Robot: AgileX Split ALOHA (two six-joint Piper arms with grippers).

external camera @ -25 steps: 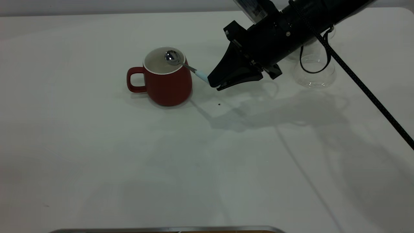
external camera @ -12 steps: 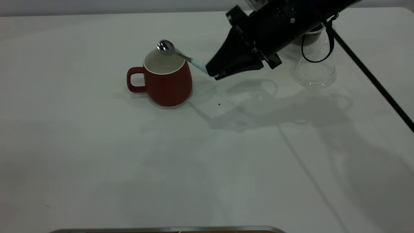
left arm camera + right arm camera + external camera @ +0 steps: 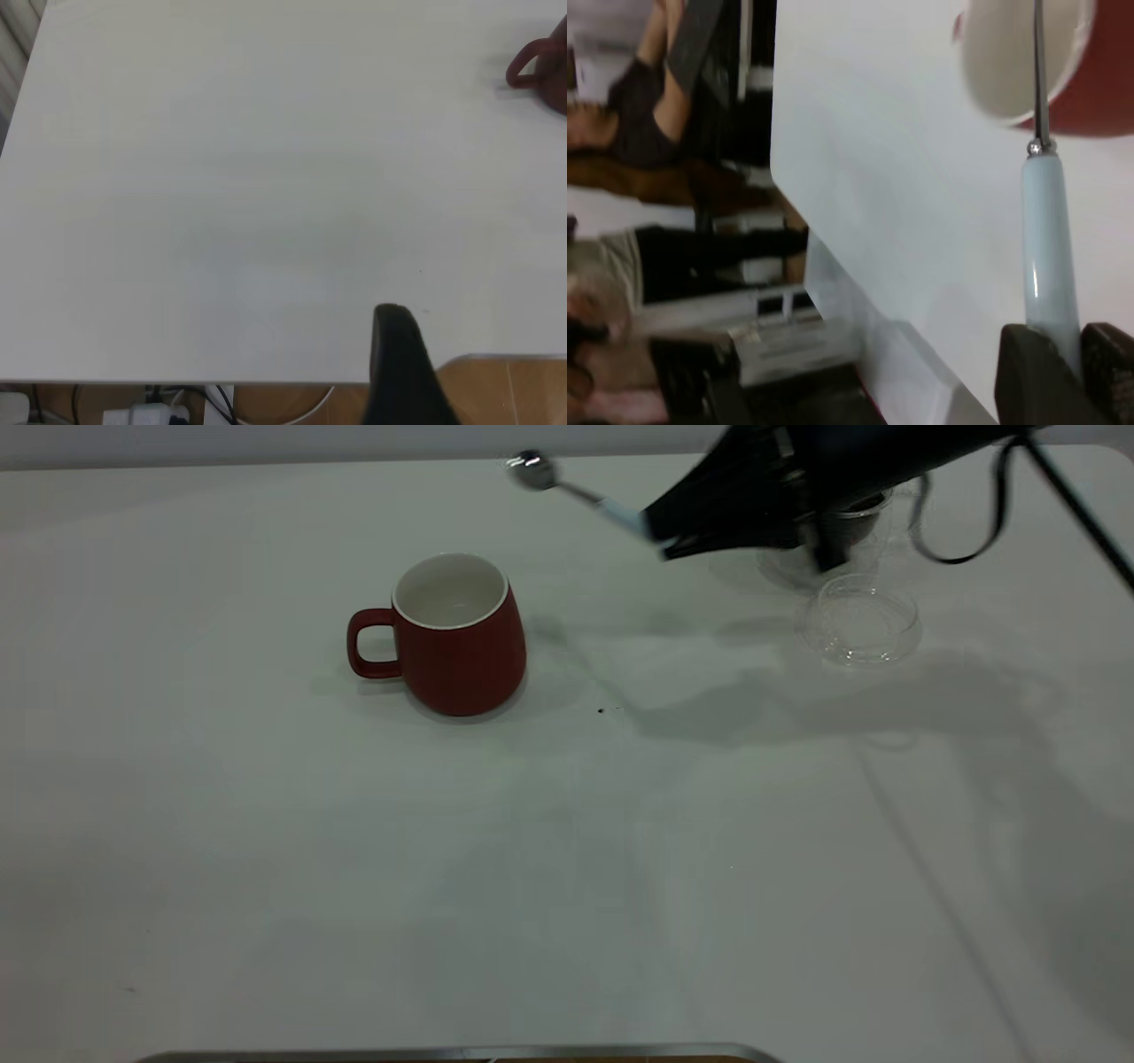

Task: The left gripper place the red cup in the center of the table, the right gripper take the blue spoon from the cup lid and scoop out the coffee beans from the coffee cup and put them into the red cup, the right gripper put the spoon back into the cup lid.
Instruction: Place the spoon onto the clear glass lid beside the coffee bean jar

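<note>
One arm is at work: your right gripper (image 3: 657,538) hangs high near the table's (image 3: 567,868) far edge, its fingers (image 3: 1028,376) clamped on the pale handle of the blue spoon (image 3: 576,491). The spoon's metal bowl points out to the left, in the air, up and to the right of the red cup (image 3: 456,638) and well apart from it. The red cup stands upright left of centre, handle to the left; whether it holds anything, you cannot tell. The cup lid (image 3: 861,620) lies near the far right, with the coffee cup (image 3: 850,531) just behind it, partly hidden by the arm. Wide bare tabletop lies in front and to the left. Your left gripper (image 3: 399,363) hangs still, high above the table near its near-left edge; its fingers you cannot tell.
</note>
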